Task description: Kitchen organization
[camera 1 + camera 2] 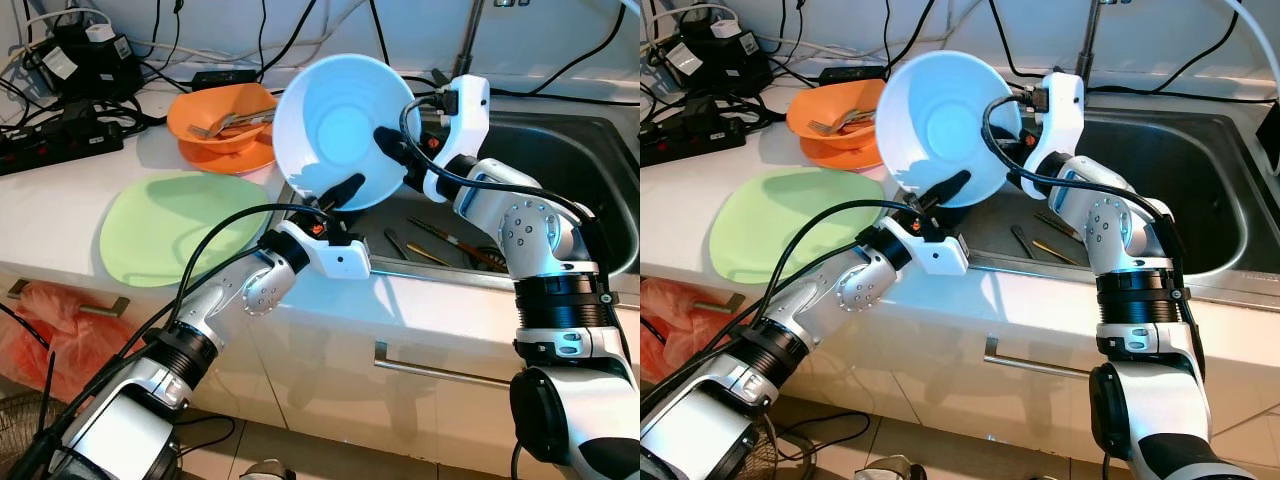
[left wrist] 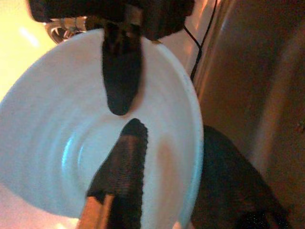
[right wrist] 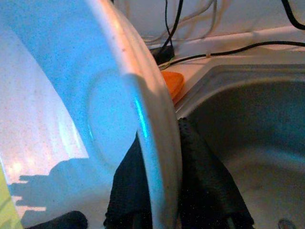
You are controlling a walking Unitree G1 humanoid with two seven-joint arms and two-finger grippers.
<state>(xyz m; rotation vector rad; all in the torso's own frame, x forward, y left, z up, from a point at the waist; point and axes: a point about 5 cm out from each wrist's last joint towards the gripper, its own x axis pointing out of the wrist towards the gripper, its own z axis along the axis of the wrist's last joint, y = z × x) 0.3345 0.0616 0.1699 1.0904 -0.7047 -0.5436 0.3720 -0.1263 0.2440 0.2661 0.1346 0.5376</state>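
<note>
A light blue bowl (image 1: pixel 335 120) is held up on edge over the left end of the sink (image 1: pixel 560 160), its hollow facing me. My left gripper (image 1: pixel 335 195) is open around its lower rim, with one finger (image 2: pixel 124 162) lying inside the bowl (image 2: pixel 57 143). My right gripper (image 1: pixel 392 148) is shut on the right rim; in the right wrist view the rim (image 3: pixel 157 143) runs between its two black fingers. An orange bowl (image 1: pixel 220 120) holding a fork (image 1: pixel 235 122) sits on an orange plate (image 1: pixel 225 160) behind. A green plate (image 1: pixel 175 225) lies flat on the counter.
Several utensils (image 1: pixel 440 245) lie in the sink near its front wall. Power strips and cables (image 1: pixel 60 140) crowd the back left of the counter. A faucet stem (image 1: pixel 470 40) rises behind the sink. A red bag (image 1: pixel 40 330) hangs below the counter.
</note>
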